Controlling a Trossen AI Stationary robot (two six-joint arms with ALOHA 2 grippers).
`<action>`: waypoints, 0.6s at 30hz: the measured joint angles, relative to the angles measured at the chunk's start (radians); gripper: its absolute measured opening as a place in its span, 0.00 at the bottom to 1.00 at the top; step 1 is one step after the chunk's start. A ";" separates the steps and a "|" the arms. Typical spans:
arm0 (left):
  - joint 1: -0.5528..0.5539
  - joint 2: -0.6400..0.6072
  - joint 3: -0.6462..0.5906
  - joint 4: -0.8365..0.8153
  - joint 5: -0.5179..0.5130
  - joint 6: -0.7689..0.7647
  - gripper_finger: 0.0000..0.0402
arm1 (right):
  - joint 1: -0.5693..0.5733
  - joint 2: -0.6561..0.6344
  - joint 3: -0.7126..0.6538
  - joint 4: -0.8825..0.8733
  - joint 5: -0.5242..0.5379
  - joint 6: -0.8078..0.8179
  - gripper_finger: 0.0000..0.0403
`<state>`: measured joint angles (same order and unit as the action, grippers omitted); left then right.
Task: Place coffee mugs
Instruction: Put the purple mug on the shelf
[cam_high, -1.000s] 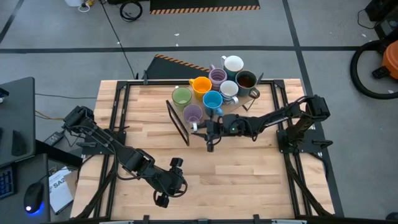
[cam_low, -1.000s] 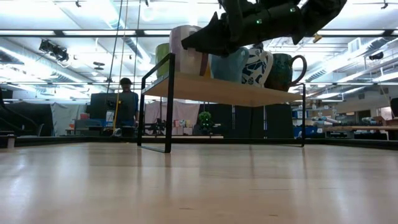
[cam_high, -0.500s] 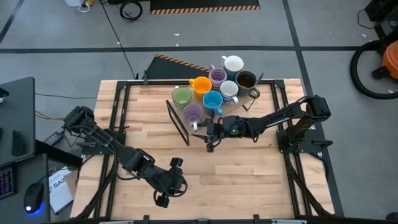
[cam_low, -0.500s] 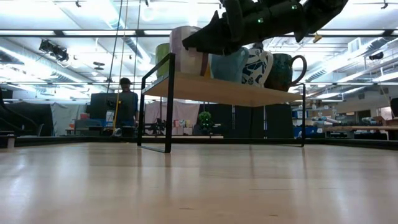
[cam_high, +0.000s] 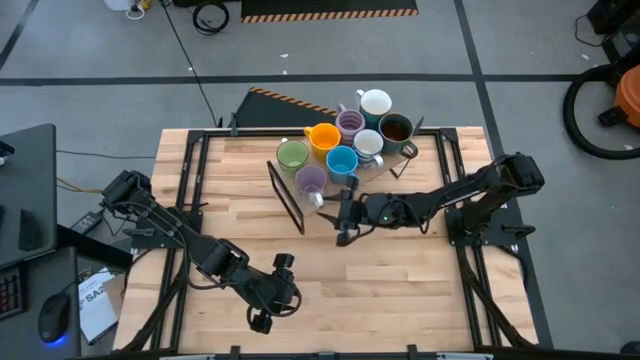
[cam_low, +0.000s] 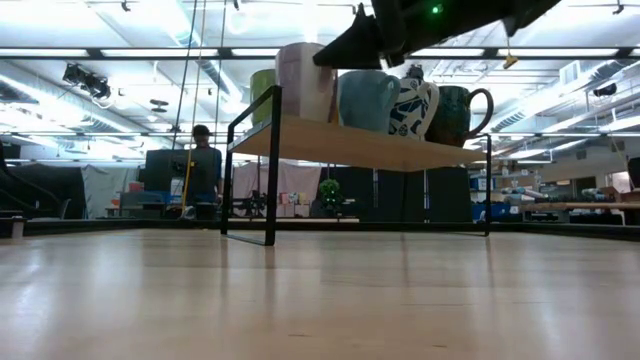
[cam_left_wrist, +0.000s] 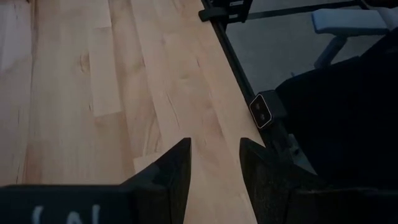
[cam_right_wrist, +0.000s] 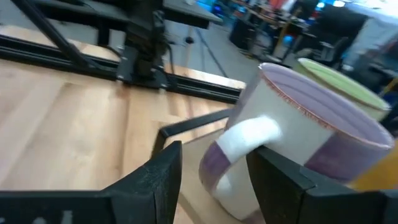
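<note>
Several coffee mugs stand upright on a small raised wooden shelf (cam_high: 283, 192) at the table's far middle: green (cam_high: 292, 154), orange (cam_high: 322, 136), blue (cam_high: 342, 161), white (cam_high: 375, 102), dark brown (cam_high: 397, 128) and others. Nearest is a lilac mug (cam_high: 311, 181) with a white handle (cam_right_wrist: 249, 134). My right gripper (cam_high: 338, 212) is open just right of that handle; in the right wrist view the right gripper (cam_right_wrist: 211, 168) has the handle just beyond its fingertips, apart from it. My left gripper (cam_high: 270, 300) hangs open near the table's front edge, and the left wrist view shows only bare wood ahead of the left gripper (cam_left_wrist: 214, 163).
The shelf's black metal frame (cam_low: 250, 170) stands on legs above the table top. Black rails (cam_high: 195, 190) run along the table's left and right sides. Bare wood (cam_high: 380, 290) lies between the shelf and the front edge. A person (cam_low: 203, 165) stands far off in the room.
My right gripper has opened and let go of the lilac mug's handle. It has drawn back toward the table's right edge, risen a little and rolled slightly. The lilac mug stays upright on the shelf.
</note>
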<state>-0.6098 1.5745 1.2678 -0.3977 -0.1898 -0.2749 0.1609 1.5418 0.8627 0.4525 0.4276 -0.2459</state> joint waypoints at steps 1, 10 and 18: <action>0.000 0.000 0.000 0.000 0.000 0.000 0.35 | 0.009 0.000 0.000 -0.001 0.032 -0.002 0.46; 0.002 0.000 0.000 0.002 0.000 0.000 0.35 | 0.050 0.000 0.000 -0.005 0.158 -0.049 0.46; 0.002 0.000 0.000 0.003 0.000 -0.001 0.35 | 0.054 0.000 0.000 -0.050 0.255 0.005 0.46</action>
<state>-0.6079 1.5749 1.2678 -0.3949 -0.1898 -0.2756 0.2150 1.5418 0.8627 0.4026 0.6830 -0.2408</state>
